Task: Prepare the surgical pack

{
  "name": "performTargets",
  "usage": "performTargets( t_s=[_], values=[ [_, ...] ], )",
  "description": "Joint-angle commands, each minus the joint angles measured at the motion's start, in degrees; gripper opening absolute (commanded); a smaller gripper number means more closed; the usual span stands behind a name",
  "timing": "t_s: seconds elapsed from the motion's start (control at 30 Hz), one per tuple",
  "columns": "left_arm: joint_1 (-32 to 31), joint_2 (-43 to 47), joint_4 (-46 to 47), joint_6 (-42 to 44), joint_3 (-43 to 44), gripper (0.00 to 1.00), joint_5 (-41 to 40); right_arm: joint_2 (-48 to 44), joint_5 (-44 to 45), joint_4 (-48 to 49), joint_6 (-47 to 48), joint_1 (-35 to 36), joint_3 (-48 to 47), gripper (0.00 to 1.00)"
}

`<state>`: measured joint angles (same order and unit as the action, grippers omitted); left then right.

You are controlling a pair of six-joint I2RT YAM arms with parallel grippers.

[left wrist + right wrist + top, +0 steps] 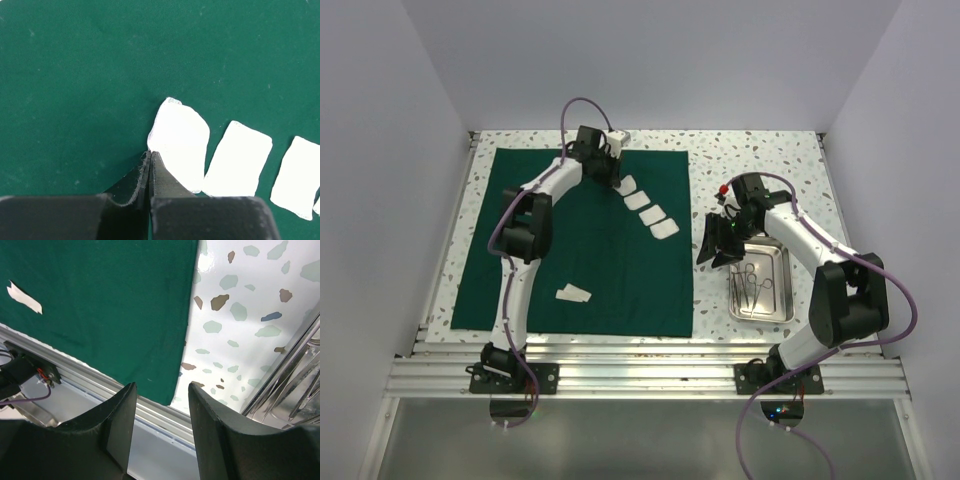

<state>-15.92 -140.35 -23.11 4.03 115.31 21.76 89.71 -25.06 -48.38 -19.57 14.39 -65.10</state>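
Observation:
The dark green cloth (590, 240) lies spread flat on the table. Several white gauze squares (647, 206) lie in a diagonal row at its far right. My left gripper (615, 175) is shut, and its tips (150, 152) touch the near corner of the first gauze square (180, 140); more squares (235, 160) lie to the right of it. My right gripper (712, 245) is open and empty, hanging above the table between the cloth's right edge (100, 300) and the small steel tray (782, 290). Silvery scissor-like instruments (752, 285) lie in the tray.
One loose white gauze piece (572, 293) lies near the cloth's front edge and also shows in the right wrist view (22, 297). The table is speckled white (760, 160). An aluminium rail (640, 350) runs along the front. White walls enclose the sides and back.

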Motion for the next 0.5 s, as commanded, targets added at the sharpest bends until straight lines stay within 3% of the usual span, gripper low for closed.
performTargets(
  t_s=[0.0, 0.47],
  values=[
    [-0.2, 2.9, -3.5, -1.7, 1.8, 0.0, -0.9, -1.6, -0.4, 0.8, -0.5, -0.2, -0.2, 0.49],
    [-0.1, 8.8, -4.0, -7.8, 1.2, 0.0, 0.7, -2.2, -1.1, 1.9, -0.5, -0.2, 0.8, 0.49]
  ],
)
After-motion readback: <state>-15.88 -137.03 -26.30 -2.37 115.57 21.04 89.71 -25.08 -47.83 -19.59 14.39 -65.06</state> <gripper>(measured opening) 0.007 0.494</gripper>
